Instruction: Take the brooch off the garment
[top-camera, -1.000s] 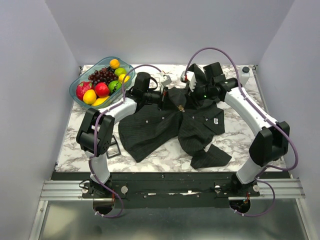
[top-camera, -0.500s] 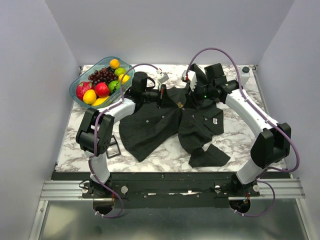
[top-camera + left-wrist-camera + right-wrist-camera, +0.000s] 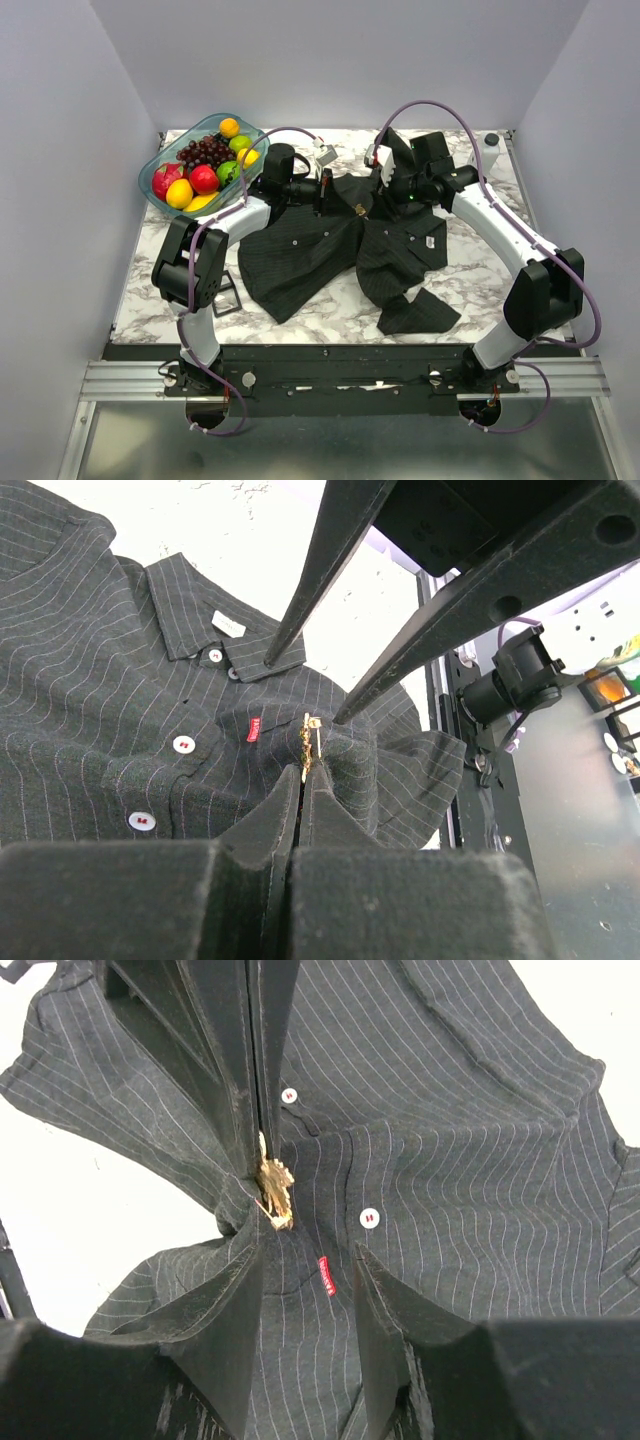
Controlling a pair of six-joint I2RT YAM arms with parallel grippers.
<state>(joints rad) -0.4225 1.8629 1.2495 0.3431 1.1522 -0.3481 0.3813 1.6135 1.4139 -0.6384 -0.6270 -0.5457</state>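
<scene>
The brooch sits at the very tips of the left gripper, whose fingers are pressed together with only a hairline gap. They pinch the gold pin along with a small raised fold of the shirt. From the right wrist, the same closed fingers come down from above onto the brooch, and the cloth puckers around it.

The right gripper is spread open and holds nothing. It straddles the placket just beside the pin. The brooch lies at the tip of one finger rather than between the two, and a red tag and a white button show in the gap.

From above, the shirt lies crumpled on the marble table. The brooch is a gold speck near its collar end, between the two wrists. A fruit bowl stands at the far left.
</scene>
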